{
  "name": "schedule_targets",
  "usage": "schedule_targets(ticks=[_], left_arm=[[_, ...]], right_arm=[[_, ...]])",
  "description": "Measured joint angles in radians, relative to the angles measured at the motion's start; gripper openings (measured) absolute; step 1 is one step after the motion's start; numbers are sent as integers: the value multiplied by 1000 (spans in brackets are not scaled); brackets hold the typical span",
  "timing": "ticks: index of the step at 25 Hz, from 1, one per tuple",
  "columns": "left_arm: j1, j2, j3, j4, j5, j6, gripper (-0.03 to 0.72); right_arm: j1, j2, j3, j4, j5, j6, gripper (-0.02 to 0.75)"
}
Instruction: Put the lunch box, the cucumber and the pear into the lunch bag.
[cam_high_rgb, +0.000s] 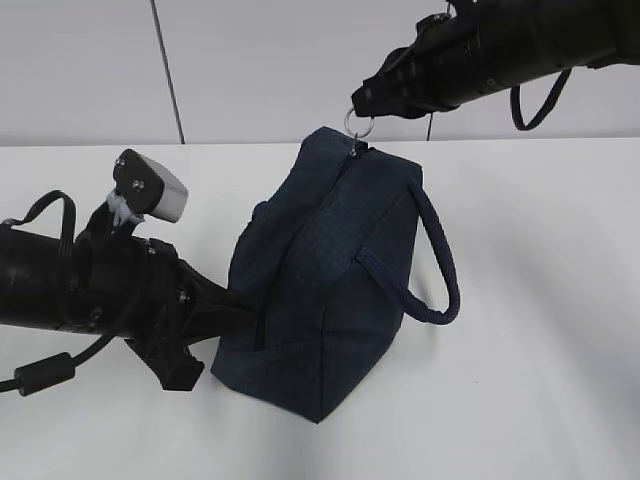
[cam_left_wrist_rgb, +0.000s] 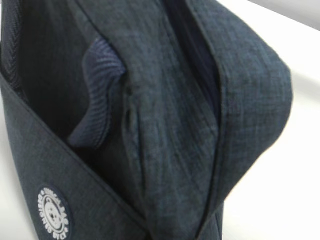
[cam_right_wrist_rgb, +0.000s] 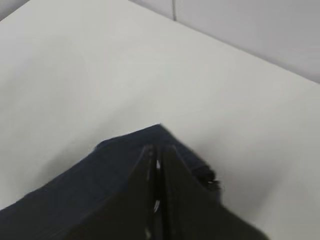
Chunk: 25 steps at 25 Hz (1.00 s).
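Observation:
The dark navy lunch bag stands mid-table with its padded loop handle hanging to the right. My right gripper is above the bag's far top end, shut on the silver ring pull. In the right wrist view its dark fingers are closed together over the bag's end. My left gripper presses into the bag's lower left side, and fabric folds converge on it as if pinched. Its fingertips are hidden. The lunch box, the cucumber and the pear are out of view.
The white table runs back to a grey wall. The left arm with its wrist camera lies low at the left. A round white logo patch is on the bag's side.

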Motion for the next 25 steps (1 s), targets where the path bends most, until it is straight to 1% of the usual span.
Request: schedule_targets(ticks=[2,3,5,8,11,13,17,18,20,22,24,25], left_arm=[[0,0,0,0,-2,0,11],[0,0,0,-1,-4,0,11],[0,0,0,-3,-5,0,11],[0,0,0,-4,-5,0,11],[0,0,0,-4,-6,0,11],[0,0,0,-5,-7,0,11],[0,0,0,-9,-12,-5,11],[0,0,0,-9,-12,-8,13],[0,0,0,-4,-12,-23,36],[0,0,0,6,-20,-51,90],[0,0,1,23,-37,-97,184],[0,-2,2,38,-47,-120,239]], right_arm=[[-51,61,-69,0,21,26,0],[-92,109,-119,0,59,52,0],[-144,180,-185,2,122,95,0],[-199,322,-302,8,208,155,0],[-217,463,-376,12,247,202,0],[-221,531,-397,16,257,244,0],[-225,565,-411,23,281,283,4],[-227,563,-425,23,288,285,18],[-229,545,-457,9,294,285,94],[-240,519,-506,-6,310,287,238],[-245,476,-549,-32,337,292,397],[-248,450,-568,-58,352,301,406]])
